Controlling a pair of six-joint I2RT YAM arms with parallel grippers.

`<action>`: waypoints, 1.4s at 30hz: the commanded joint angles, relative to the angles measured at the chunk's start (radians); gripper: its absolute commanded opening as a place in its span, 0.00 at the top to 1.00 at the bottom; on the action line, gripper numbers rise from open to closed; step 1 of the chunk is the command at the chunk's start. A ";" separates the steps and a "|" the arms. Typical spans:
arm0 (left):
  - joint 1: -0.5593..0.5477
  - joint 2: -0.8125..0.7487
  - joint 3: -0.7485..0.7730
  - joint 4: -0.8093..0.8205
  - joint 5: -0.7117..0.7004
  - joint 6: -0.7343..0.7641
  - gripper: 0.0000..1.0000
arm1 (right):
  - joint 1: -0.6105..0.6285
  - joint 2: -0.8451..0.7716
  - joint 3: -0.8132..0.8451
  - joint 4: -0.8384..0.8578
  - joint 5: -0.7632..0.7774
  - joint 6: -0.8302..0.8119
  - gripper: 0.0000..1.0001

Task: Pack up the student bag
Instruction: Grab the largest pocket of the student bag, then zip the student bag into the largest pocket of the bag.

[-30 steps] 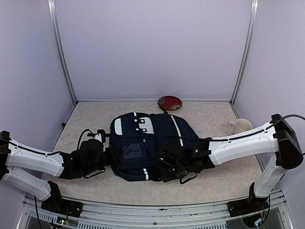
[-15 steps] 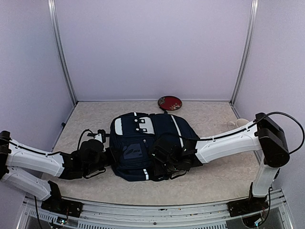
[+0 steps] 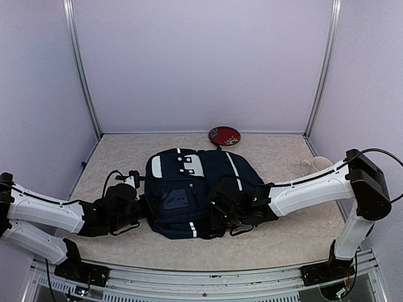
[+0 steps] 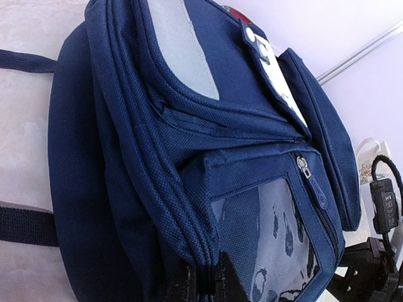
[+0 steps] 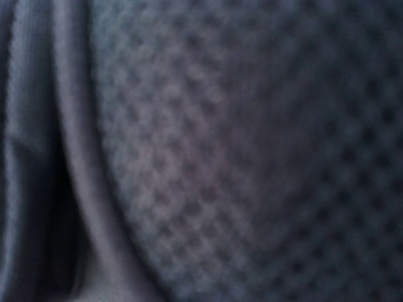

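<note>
Right gripper [image 3: 217, 212] slid rightward on student bag [image 3: 182, 179] (grip unseeable); left gripper [image 4: 213, 283] pinches it.

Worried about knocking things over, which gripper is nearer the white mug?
Right. The right gripper is on the mug-side half of the student bag; the left gripper is at the bag's opposite edge, farther from the white mug.

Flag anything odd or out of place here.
Nothing spilled or damaged. The student bag lies flat between the arms. The right gripper sits so close on it that its wrist view shows only blurred navy fabric.
</note>
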 commanded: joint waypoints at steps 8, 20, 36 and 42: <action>0.004 -0.063 0.016 -0.018 0.060 0.062 1.00 | -0.084 -0.076 -0.095 0.041 -0.145 -0.167 1.00; 0.001 -0.055 0.020 -0.018 0.066 0.069 1.00 | -0.085 0.070 -0.017 0.087 -0.148 -0.095 0.76; 0.093 -0.190 -0.032 -0.085 0.023 0.099 1.00 | -0.214 -0.116 -0.167 -0.037 -0.175 -0.243 1.00; 0.161 -0.290 -0.050 -0.169 -0.020 0.114 1.00 | -0.308 -0.192 -0.234 -0.159 -0.227 -0.312 1.00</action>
